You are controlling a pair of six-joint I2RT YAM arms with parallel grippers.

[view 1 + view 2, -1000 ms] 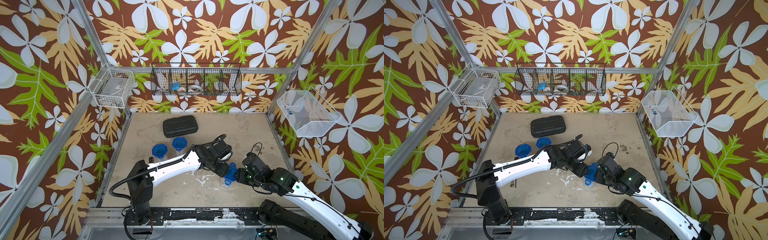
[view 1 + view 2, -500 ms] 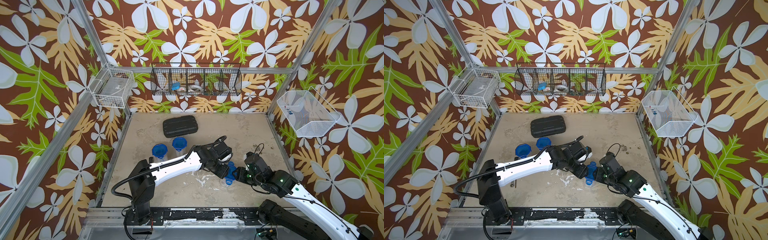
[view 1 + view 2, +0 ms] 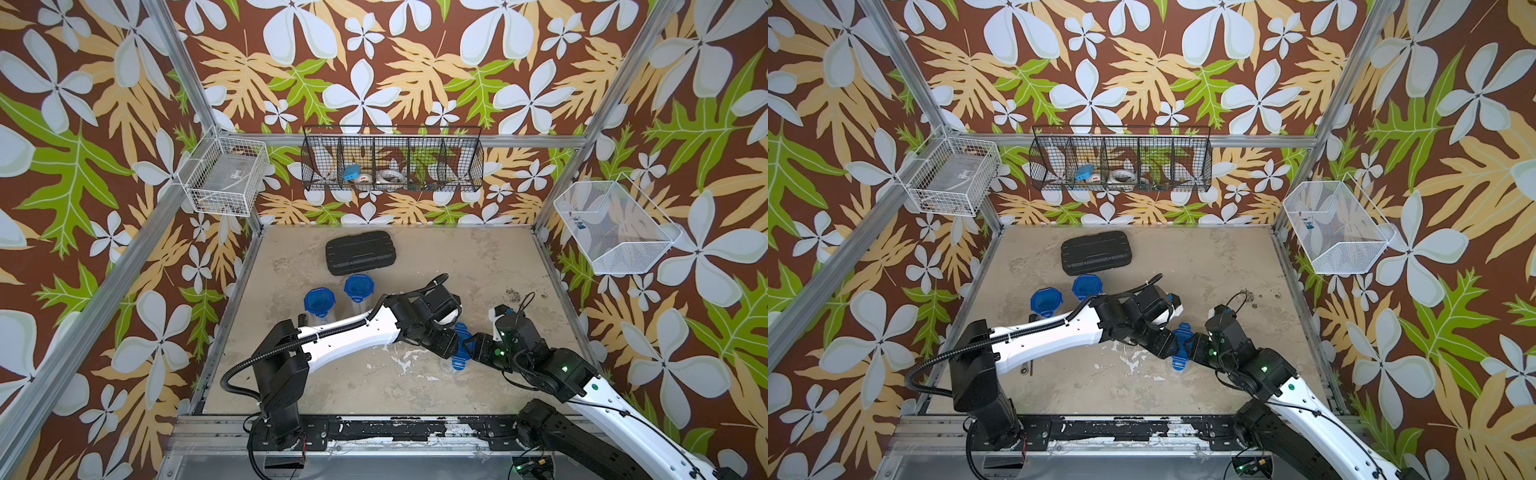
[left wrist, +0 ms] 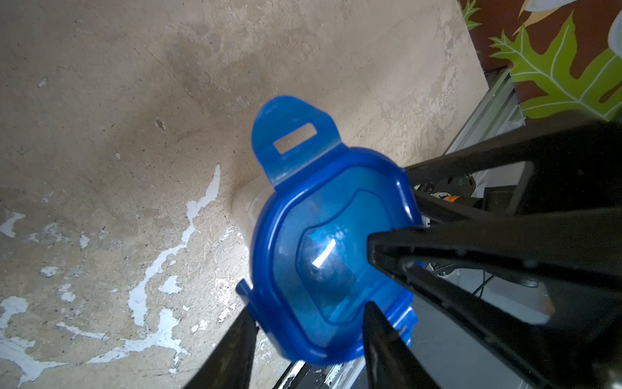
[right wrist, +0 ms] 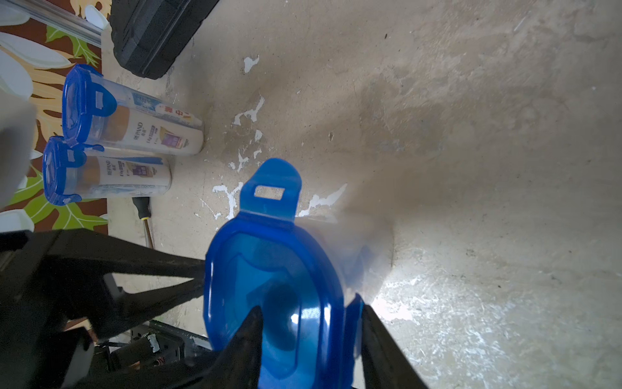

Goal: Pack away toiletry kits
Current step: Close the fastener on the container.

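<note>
Left gripper (image 3: 448, 348) and right gripper (image 3: 474, 348) meet nose to nose over a blue clip lid (image 3: 460, 333), which shows only as blue tabs between them in both top views. Two closed tumblers (image 3: 319, 301) stand well behind the left gripper, beside its forearm, with a black hard case (image 3: 360, 252) beyond them on the table (image 3: 478, 266). From the left wrist, that gripper's jaws stand part-way open with the lid's near edge between their tips. The clear tumbler (image 4: 247, 215) is upright beneath, and one clip flap (image 4: 293, 134) sticks up unlatched on the far side. Whether the tips actually pinch cannot be told. The right wrist shows much the same: jaws half apart astride the lid's rim, grip unproven, the left gripper's fingers butting the opposite rim. Thin, slick, light plastic on a tall narrow base, the tumbler looks easy to tip. The stiff lid rim and its clips seem the safest purchase. Each gripper crowds the other. A thin black-handled tool (image 5: 145, 219) lies well apart, near the packed pair.
</note>
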